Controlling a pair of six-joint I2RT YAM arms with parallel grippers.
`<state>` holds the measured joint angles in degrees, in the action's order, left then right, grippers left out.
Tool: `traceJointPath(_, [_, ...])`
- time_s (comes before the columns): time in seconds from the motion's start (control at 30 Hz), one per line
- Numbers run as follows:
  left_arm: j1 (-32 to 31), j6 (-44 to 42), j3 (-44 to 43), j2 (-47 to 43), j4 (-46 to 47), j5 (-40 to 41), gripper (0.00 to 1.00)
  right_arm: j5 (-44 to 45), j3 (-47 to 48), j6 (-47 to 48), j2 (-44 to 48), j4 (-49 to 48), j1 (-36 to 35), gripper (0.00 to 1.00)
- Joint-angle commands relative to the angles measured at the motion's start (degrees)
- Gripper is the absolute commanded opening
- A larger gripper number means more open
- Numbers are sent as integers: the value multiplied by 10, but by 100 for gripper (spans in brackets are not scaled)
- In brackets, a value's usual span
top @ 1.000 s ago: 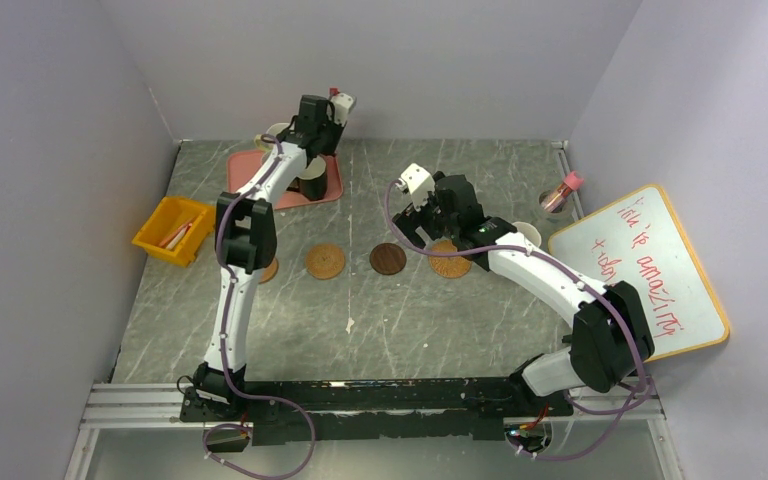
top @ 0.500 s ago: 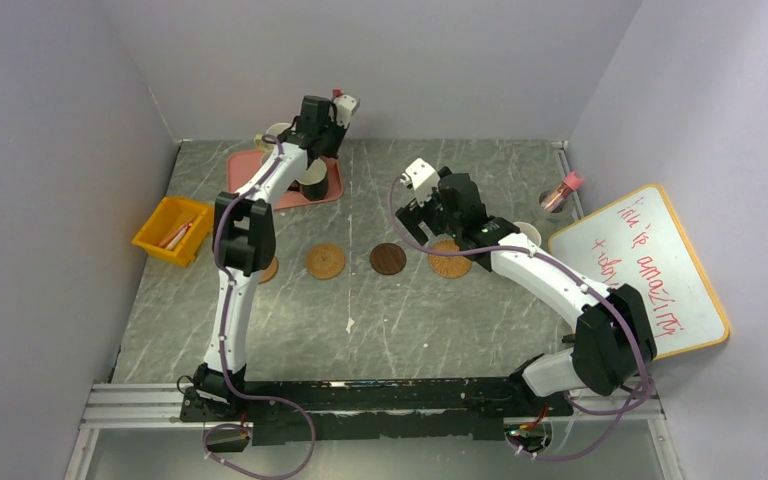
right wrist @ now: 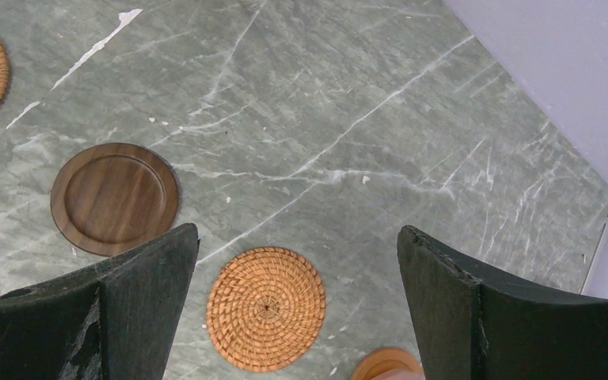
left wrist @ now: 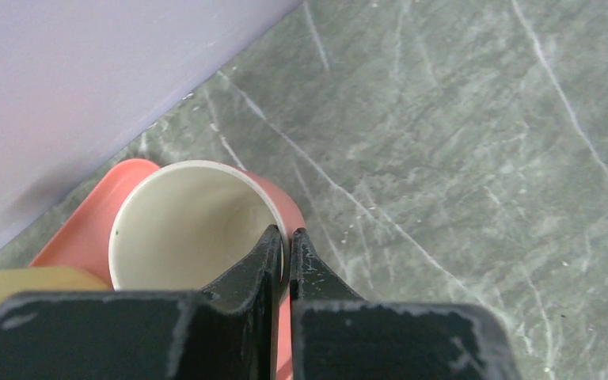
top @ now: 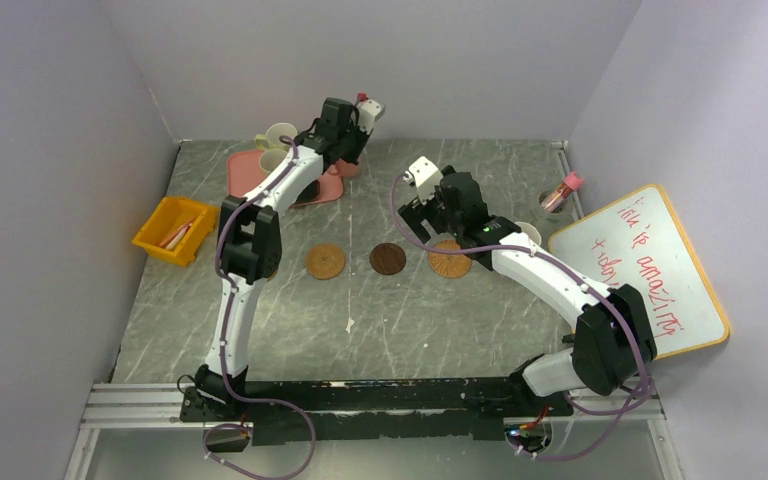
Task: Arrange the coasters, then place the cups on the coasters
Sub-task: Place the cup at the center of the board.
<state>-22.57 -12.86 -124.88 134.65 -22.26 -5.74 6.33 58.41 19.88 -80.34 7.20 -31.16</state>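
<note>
My left gripper [left wrist: 286,241] is shut on the rim of a pink cup [left wrist: 190,229] with a pale inside, one finger in it and one outside. In the top view that gripper [top: 346,152] holds the pink cup [top: 346,168] at the right edge of the pink tray [top: 245,168]. A pale cup [top: 278,133] stands at the tray's back. Two woven coasters [top: 325,261] [top: 449,261] and a dark brown coaster [top: 388,258] lie in a row. My right gripper [right wrist: 297,233] is open above the woven coaster [right wrist: 265,307], apart from it. Another pale cup [top: 531,232] sits by the right arm.
A yellow bin [top: 172,230] stands at the left. A whiteboard [top: 640,270] leans at the right, with a clear jar with a pink lid [top: 560,192] behind it. A smooth orange disc [right wrist: 386,366] shows at the right wrist view's bottom edge. Walls close the back and sides.
My left gripper has moved right with the pink cup, from over the tray to its right edge. The right arm has shifted only slightly and stays open.
</note>
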Motion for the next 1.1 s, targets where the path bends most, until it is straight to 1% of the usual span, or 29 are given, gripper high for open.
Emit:
traceJointPath(0.0, [-24, -17, 1, -61, 28, -11, 5, 14, -1, -12, 16, -26, 4, 100])
traceJointPath(0.27, [-58, -21, 9, -58, 16, -14, 5, 15, -1, -13, 15, -25, 5, 100])
traceJointPath(0.7, [-82, -16, 31, -53, 7, -20, 6, 12, -1, -14, 20, -26, 7, 100])
traceJointPath(0.97, [-92, -12, 38, -56, 1, -24, 17, 9, -1, -16, 23, -25, 10, 100])
traceJointPath(1.07, [-92, -9, 39, -62, 2, -21, 26, 8, -1, -16, 23, -24, 11, 100])
